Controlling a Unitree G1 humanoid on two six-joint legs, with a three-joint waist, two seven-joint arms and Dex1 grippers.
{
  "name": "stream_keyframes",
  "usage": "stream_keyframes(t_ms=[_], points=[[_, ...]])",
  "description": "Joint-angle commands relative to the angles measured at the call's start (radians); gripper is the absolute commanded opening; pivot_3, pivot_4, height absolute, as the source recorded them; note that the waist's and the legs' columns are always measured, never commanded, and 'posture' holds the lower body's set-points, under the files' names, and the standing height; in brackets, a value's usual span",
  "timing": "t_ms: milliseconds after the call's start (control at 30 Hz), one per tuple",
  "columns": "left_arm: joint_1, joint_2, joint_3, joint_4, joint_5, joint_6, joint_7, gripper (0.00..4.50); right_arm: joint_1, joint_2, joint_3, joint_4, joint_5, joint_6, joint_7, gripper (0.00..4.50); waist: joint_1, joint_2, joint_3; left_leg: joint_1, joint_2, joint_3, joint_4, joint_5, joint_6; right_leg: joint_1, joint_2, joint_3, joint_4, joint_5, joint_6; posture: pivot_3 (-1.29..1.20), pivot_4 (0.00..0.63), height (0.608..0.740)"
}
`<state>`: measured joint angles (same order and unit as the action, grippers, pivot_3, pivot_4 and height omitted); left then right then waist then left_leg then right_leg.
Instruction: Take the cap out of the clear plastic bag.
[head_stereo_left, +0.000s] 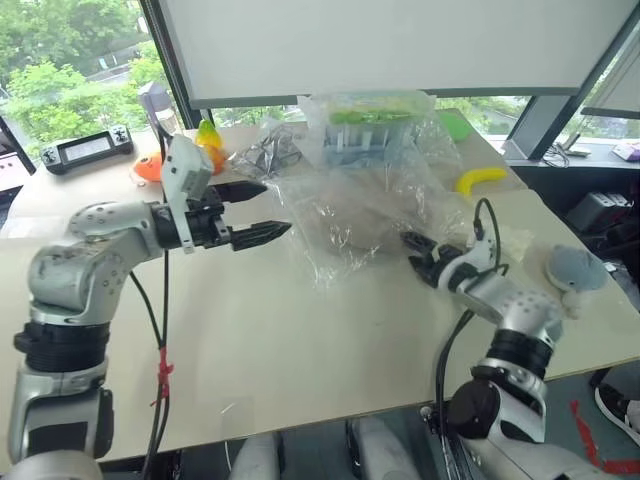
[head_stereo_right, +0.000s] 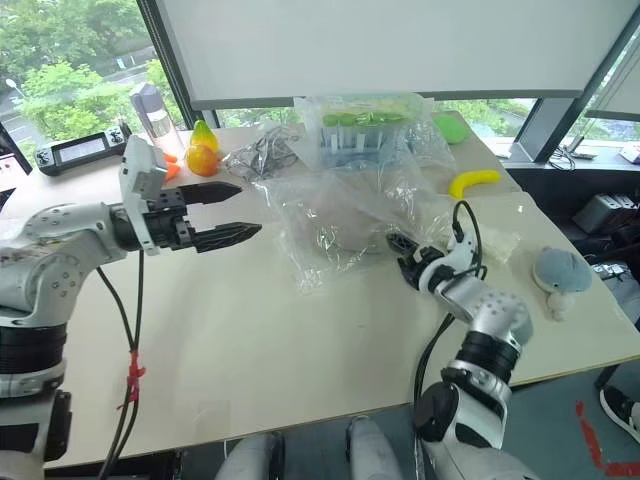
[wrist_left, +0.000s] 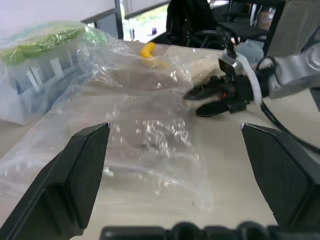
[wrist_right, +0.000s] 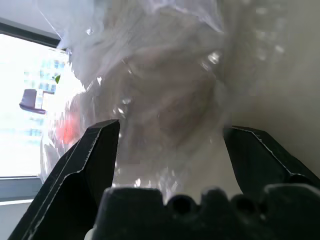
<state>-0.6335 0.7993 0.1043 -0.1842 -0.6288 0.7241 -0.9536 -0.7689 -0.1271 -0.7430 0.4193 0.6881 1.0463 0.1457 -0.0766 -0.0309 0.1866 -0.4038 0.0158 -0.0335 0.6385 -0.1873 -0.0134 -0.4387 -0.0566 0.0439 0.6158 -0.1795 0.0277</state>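
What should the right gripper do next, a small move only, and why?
Probably ease the right gripper a little further forward and close on the film of the clear plastic bag. Its jaws are open and sit right at the bag's edge, with the cap showing as a beige shape inside. The left gripper hovers open, apart from the bag.
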Motion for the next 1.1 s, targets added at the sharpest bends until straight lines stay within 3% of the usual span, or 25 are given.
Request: stream_keyframes(t_ms=[33, 267, 400, 600, 700, 867, 1100], points=[[0.047, 0.074, 0.043, -0.041, 0.005, -0.003, -0.036, 4.5, -0.08, -0.014, 0.043, 0.193, -0.013, -0.156, 0.079, 4.02, -0.003, 0.0, 0.0, 0.0, 0.0, 0.0, 0.0, 0.0, 0.0, 0.0, 0.0, 0.0, 0.0, 0.0, 0.0, 0.0, 0.15, 0.74], [0.136, 0.158, 0.064, -0.043, 0.057, -0.05, -0.046, 4.5, -0.201, -0.043, 0.063, 0.592, -0.056, -0.429, 0.171, 4.02, -0.017, -0.001, 0.0, 0.0, 0.0, 0.0, 0.0, 0.0, 0.0, 0.002, 0.0, 0.0, -0.003, 0.0, 0.0, 0.0, 0.15, 0.74], [0.157, 0.153, 0.088, -0.065, 0.043, -0.041, -0.027, 4.5, -0.239, -0.058, 0.064, 0.69, -0.051, -0.507, 0.206, 2.97, -0.021, -0.002, -0.001, 0.003, 0.001, 0.0, 0.0, 0.0, 0.0, 0.004, 0.001, 0.0, -0.003, 0.0, 0.0, 0.0, 0.15, 0.74], [0.182, 0.157, 0.118, -0.073, 0.038, -0.037, -0.018, 4.5, -0.278, -0.065, 0.056, 0.748, -0.034, -0.543, 0.218, 0.88, -0.023, -0.003, -0.002, 0.003, 0.001, 0.0, 0.0, 0.0, 0.0, 0.004, 0.001, 0.001, -0.003, 0.001, 0.0, 0.0, 0.15, 0.74], [0.19, 0.151, 0.133, -0.072, 0.019, -0.024, -0.016, 4.5, -0.286, -0.07, 0.053, 0.766, -0.03, -0.555, 0.213, 0.07, -0.024, -0.004, -0.003, 0.009, 0.002, 0.0, 0.0, 0.0, 0.0, 0.011, 0.002, 0.001, -0.005, 0.0, 0.0, 0.0, 0.15, 0.74], [0.231, 0.161, 0.145, -0.077, 0.02, -0.027, -0.026, 4.5, -0.325, -0.091, 0.09, 0.703, -0.01, -0.455, 0.368, 0.07, -0.022, -0.004, -0.002, 0.013, 0.001, 0.0, -0.002, 0.0, 0.0, 0.014, 0.001, 0.001, -0.006, -0.003, -0.006, 0.0, 0.15, 0.74], [0.268, 0.164, 0.155, -0.095, 0.008, -0.023, -0.035, 4.5, -0.409, -0.118, 0.224, 0.564, -0.007, -0.251, 0.668, 0.07, -0.022, -0.003, -0.001, -0.002, 0.001, 0.0, -0.007, 0.0, 0.0, -0.005, 0.002, 0.002, -0.003, -0.001, -0.002, 0.0, 0.15, 0.74]])
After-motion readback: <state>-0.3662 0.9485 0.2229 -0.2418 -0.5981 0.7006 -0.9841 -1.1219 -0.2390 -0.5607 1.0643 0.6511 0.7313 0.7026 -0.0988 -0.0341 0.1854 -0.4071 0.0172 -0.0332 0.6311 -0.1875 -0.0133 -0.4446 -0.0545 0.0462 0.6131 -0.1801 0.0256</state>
